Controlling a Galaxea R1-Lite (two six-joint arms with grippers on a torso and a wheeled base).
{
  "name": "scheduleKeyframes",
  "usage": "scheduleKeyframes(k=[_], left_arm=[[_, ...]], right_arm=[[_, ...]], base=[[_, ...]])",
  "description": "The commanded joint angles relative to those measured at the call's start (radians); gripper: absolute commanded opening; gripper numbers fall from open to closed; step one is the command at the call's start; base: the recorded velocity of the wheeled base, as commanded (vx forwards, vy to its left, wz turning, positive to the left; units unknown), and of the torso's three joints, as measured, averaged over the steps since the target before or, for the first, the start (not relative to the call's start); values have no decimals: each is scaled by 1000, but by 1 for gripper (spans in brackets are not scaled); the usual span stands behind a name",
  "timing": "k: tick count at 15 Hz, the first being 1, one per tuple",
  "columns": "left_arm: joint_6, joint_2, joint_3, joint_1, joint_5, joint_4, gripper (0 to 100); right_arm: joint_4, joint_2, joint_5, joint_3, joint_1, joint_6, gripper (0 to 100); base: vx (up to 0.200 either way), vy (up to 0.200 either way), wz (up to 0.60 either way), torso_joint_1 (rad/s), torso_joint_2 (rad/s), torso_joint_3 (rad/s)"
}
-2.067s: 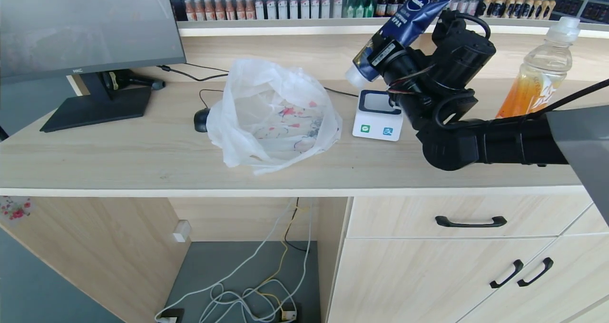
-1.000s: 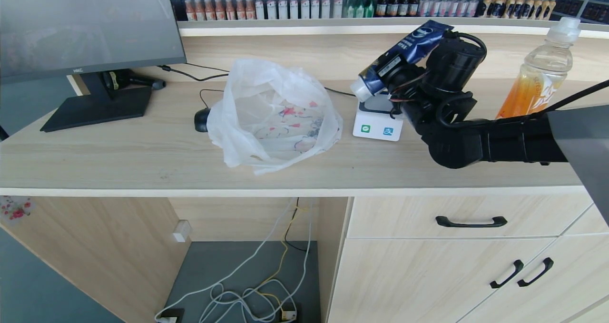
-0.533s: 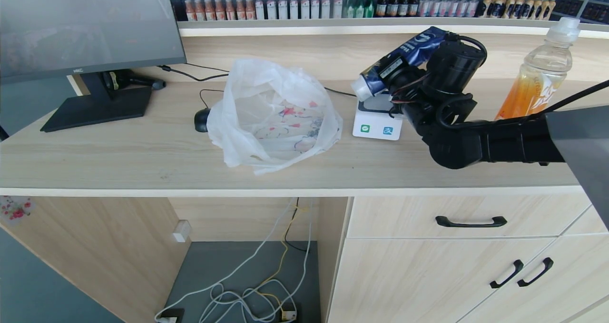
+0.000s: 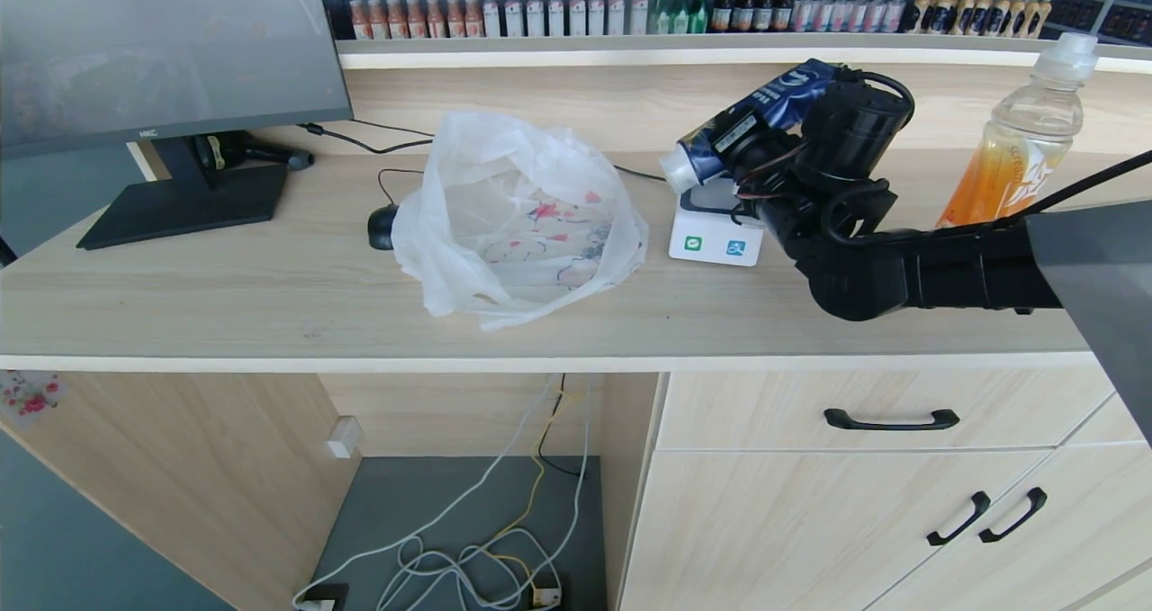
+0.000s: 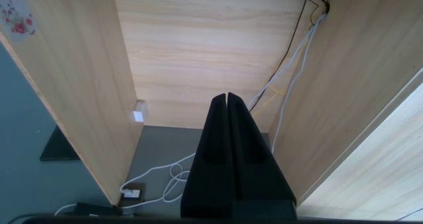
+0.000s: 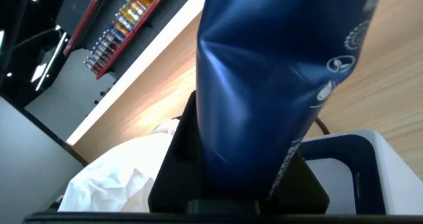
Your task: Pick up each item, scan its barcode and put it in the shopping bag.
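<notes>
Lower and flatter than two seconds ago, the blue tube (image 4: 765, 104) now slants over the white scanner (image 4: 715, 238), its cap end aimed at 8 o'clock toward the shopping bag (image 4: 517, 220). The right hand (image 4: 742, 148) is clamped around the tube's lower body. The tube's barcode is out of sight, so I judge the wrist should roll until the barcode looks down at the scanner window, then hold steady just above it. The left hand (image 5: 228, 145) hangs closed and empty under the tabletop (image 4: 270, 296).
</notes>
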Motion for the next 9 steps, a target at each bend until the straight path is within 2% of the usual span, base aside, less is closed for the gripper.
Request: scheduleKeyframes(k=[1,9], left_arm=[[0,0,0,0,0,0,0],[0,0,0,0,0,0,0]], right_arm=[[0,3,-1,-6,-4,0,0],[0,3,-1,-4,-15,1,0]], base=[[0,0,0,0,0,0],[0,0,0,0,0,0]])
